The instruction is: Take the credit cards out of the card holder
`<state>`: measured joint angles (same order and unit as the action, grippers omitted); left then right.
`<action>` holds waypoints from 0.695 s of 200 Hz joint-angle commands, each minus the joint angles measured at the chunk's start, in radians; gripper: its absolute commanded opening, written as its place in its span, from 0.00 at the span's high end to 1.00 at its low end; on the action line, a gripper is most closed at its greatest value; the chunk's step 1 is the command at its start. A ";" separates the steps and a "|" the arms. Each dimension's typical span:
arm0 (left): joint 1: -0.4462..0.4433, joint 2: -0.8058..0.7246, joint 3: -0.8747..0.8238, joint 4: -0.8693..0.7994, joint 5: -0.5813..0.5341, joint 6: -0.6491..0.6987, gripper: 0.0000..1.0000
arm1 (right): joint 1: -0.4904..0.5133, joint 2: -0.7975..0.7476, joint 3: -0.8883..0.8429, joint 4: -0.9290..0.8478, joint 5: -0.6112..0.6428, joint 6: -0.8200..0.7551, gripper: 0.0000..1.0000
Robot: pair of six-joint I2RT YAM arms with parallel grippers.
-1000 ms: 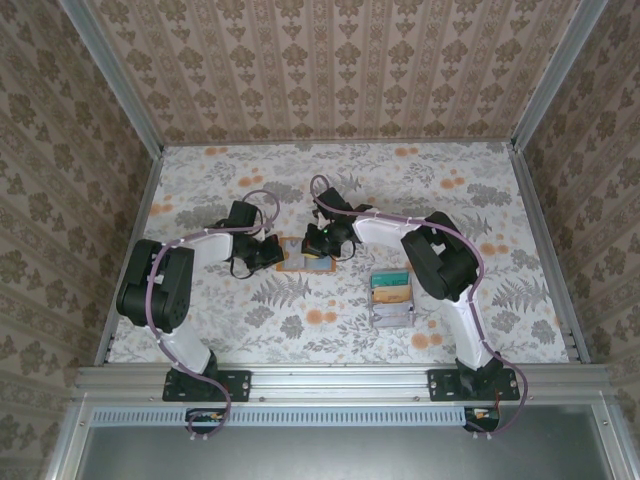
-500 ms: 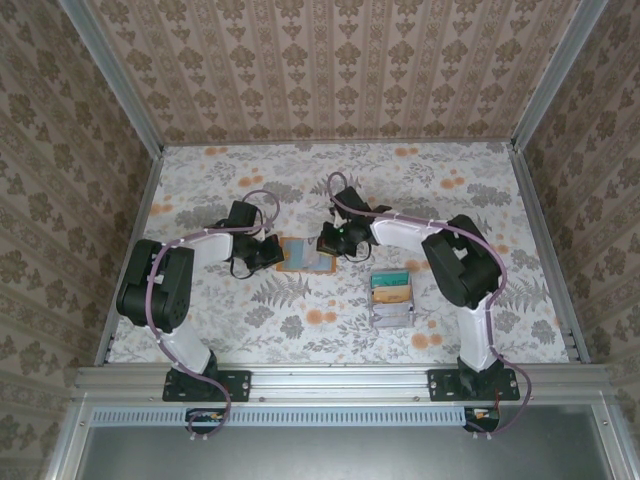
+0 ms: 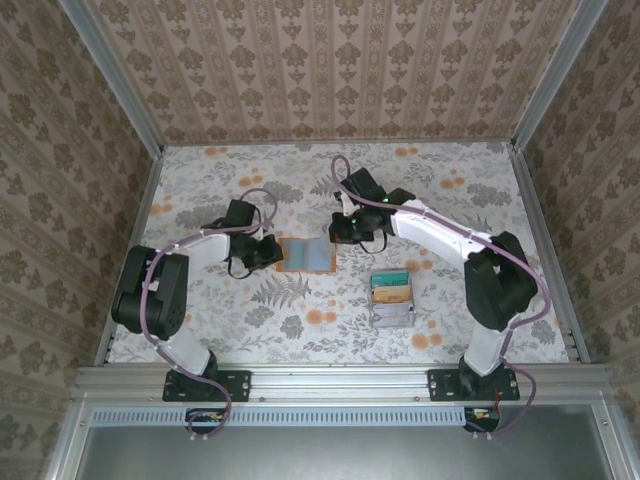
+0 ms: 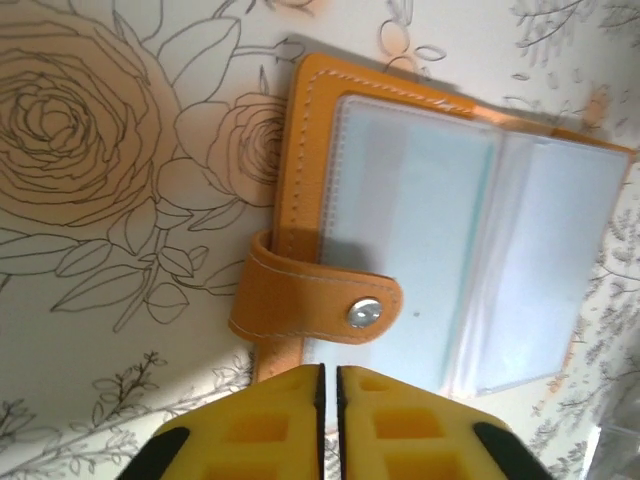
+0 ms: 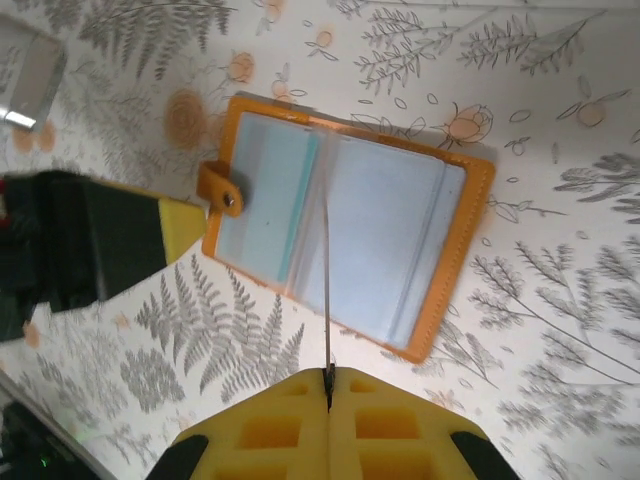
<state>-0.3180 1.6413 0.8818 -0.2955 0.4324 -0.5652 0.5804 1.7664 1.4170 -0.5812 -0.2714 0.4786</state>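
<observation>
1. Holding 1 credit card [image 5: 326, 290] edge-on, jaws clamped on it, the right gripper [image 5: 328, 385] should lift straight clear.
2. Card holder [image 5: 345, 240] lies open, flat; left gripper [image 4: 329, 385] jaws almost together beside its strap, grip unclear.

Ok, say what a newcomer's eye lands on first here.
The orange card holder lies open in the middle of the floral table, clear sleeves up. Near it the right pincer pinches a credit card seen edge-on, while the left pincer sits at the holder's snap-strap edge. A grey tray stands nearer, to the right.
</observation>
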 commanded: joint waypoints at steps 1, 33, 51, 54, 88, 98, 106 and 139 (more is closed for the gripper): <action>0.011 -0.066 0.047 -0.021 0.001 0.012 0.75 | 0.014 -0.111 0.040 -0.198 0.085 -0.263 1.00; 0.017 -0.113 0.060 -0.004 0.003 0.017 0.41 | 0.035 -0.244 -0.019 -0.312 0.130 -0.543 1.00; 0.022 -0.139 0.058 0.008 0.002 0.015 0.21 | 0.039 -0.320 -0.064 -0.368 0.137 -0.681 1.00; 0.023 -0.145 0.058 0.011 0.002 0.015 0.19 | 0.039 -0.333 -0.073 -0.376 0.138 -0.703 1.00; 0.030 -0.192 0.052 0.019 -0.005 0.019 0.07 | 0.048 -0.462 -0.153 -0.462 0.147 -0.932 1.00; 0.032 -0.202 0.051 0.018 -0.006 0.021 0.07 | 0.054 -0.480 -0.171 -0.491 0.152 -0.988 1.00; 0.033 -0.207 0.048 0.018 -0.008 0.020 0.07 | 0.062 -0.488 -0.187 -0.510 0.165 -1.020 1.00; 0.037 -0.228 0.035 0.011 -0.021 0.019 0.07 | 0.126 -0.494 -0.255 -0.569 0.251 -1.116 1.00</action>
<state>-0.2916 1.4475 0.9199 -0.2840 0.4267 -0.5560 0.6628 1.2816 1.2160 -1.0470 -0.1017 -0.4793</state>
